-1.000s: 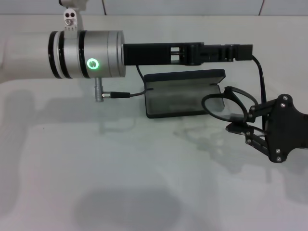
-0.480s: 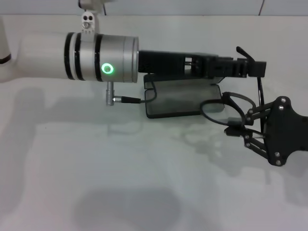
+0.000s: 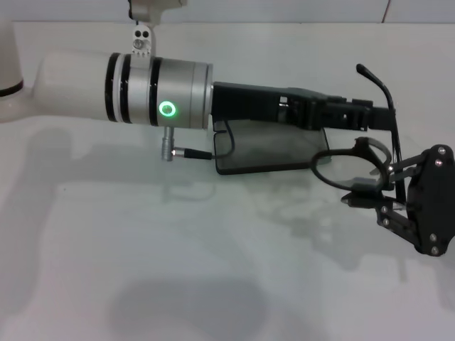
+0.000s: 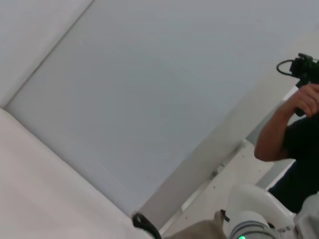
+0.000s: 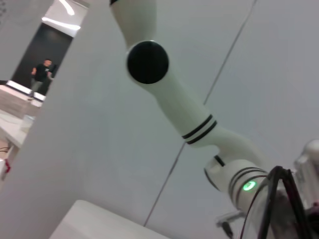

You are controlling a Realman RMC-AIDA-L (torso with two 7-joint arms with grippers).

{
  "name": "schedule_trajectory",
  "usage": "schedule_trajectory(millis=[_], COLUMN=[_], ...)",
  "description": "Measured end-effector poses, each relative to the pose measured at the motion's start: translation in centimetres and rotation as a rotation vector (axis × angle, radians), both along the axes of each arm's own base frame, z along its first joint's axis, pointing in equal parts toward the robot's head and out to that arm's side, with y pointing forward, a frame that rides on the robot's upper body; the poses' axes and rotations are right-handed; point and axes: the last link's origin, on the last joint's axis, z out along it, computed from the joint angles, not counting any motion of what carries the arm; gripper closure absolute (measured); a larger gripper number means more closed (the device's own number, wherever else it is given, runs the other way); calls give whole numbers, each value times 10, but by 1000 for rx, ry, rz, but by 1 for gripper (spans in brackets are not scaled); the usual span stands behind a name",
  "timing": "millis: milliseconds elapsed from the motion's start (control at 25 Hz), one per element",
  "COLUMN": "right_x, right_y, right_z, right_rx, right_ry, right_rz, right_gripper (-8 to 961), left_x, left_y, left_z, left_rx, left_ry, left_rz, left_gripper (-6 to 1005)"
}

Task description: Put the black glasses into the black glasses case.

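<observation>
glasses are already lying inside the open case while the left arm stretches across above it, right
Not quite. In the head view the black glasses are not in the black glasses case; they are off its right end, held up in the right hand. The case is open, and the left hand does stretch across above it.

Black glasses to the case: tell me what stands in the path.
The left gripper reaches across above the open black glasses case, its fingers at the temple of the black glasses. The right gripper grips the frame just right of the case. The left arm covers the case's rear; the tray in front shows unblocked.
</observation>
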Motion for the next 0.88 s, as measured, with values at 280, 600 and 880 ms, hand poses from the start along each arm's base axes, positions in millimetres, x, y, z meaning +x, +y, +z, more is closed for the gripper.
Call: schedule_trajectory(millis=[280,600,880], right_x=[2,4,-2], right_y=[4,1,-26], right_z=[1,0,12], right_rx=[23,2,7], right_ry=[23,20,188], right_rz=[-36,-36,104], right_gripper=[847,847,848], left_x=[3,-2,-23], left_y=[-3,5,17], left_z=[-4,1,-4], left_rx=[-16,53,128], left_ry=[18,4,103], left_rz=[-29,-2,76], left_gripper=[353,354,354])
